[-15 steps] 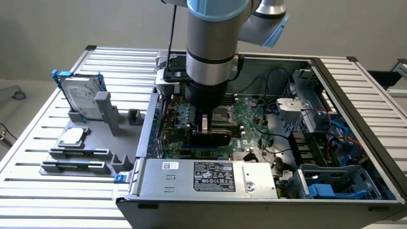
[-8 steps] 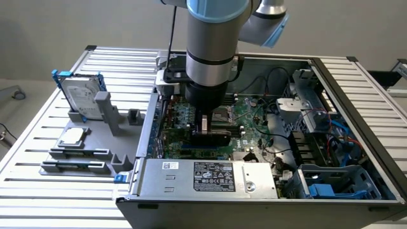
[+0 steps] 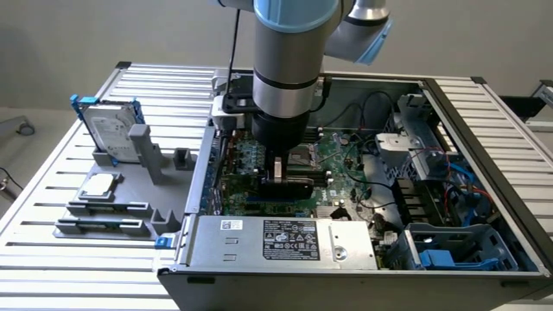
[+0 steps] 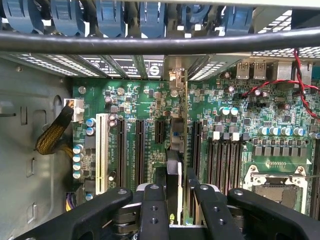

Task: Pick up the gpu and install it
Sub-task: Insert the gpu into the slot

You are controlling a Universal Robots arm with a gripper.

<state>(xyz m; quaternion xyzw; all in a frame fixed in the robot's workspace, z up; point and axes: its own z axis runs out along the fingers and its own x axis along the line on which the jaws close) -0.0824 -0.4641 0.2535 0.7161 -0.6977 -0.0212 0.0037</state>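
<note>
gpu [image 4: 174, 172] held on edge above the expansion slots [image 4: 140, 145], inside the open computer case [image 3: 484, 123]

the gripper [image 4: 178, 212] is clamped narrow on the gpu, its fingers [image 4: 152, 210] pinching the two flat faces so the card hangs edge-down in line with the black slots of the motherboard [image 4: 130, 100]. i judge this hold suits pressing the card straight in. whether its edge touches a slot, i cannot tell. the wrist view gives that alignment. the exterior view gives the setting: the arm upright inside the case and the card's black cooler face below the gripper. outside the case, at nine to ten o'clock from it, the hard drive [image 3: 112, 129] and processor chip [image 3: 98, 185] sit on a grey holder [image 3: 145, 146].
</note>
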